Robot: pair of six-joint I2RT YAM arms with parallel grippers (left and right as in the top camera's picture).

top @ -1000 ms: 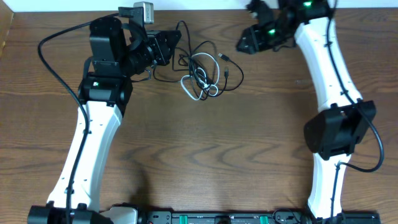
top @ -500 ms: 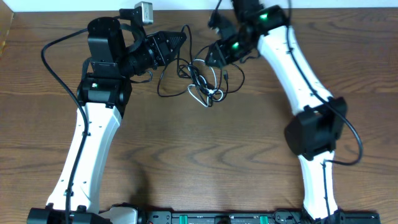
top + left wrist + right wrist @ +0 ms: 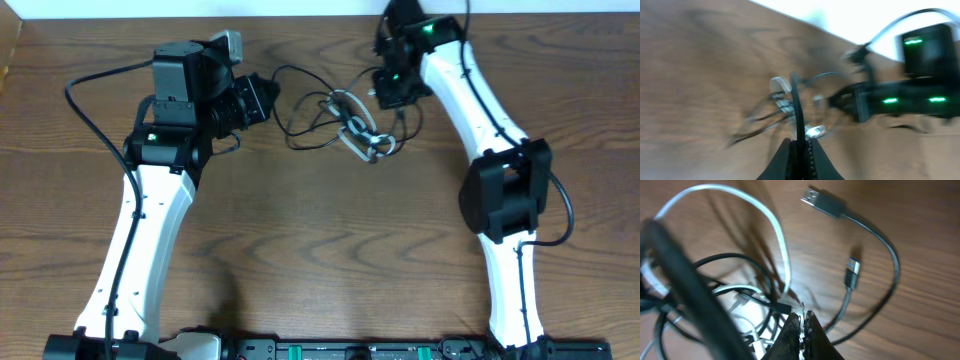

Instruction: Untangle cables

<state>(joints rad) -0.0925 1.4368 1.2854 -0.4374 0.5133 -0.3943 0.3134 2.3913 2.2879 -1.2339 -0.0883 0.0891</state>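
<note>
The cables are bunched in a knot at the far middle of the table, between the two arms. The left tool (image 3: pixel 799 150) is closed narrow on a thin, flexible black cord (image 3: pixel 896 270), which rises straight from between its tips toward the knot. The right tool (image 3: pixel 802 322) is also closed to a narrow point. Its tips sit right at the crossing of black and white strands, but I cannot tell whether any strand is pinched between them.

Just beyond the right tool, a thin, shorter white cord (image 3: pixel 781 239) arches over the black loops and dives back into them. To the right of that, a free run of black cord curves away, with a flat dark plug (image 3: pixel 822 202) and a smaller plug (image 3: pixel 852 275) lying loose on the brown wooden table (image 3: pixel 330 250). In the overhead view the bundle lies nearer the right arm, with one black strand running left to the left tool.

Several things could go wrong from here.
- If the tools draw apart while the loops are crossed, the knot would likely cinch tighter rather than open.
- A plug end could catch in a loop and drag the whole bundle along.
- The thin cord could slip from the closed tips.
- If the right tool holds nothing, it would pull away without any cord.
</note>
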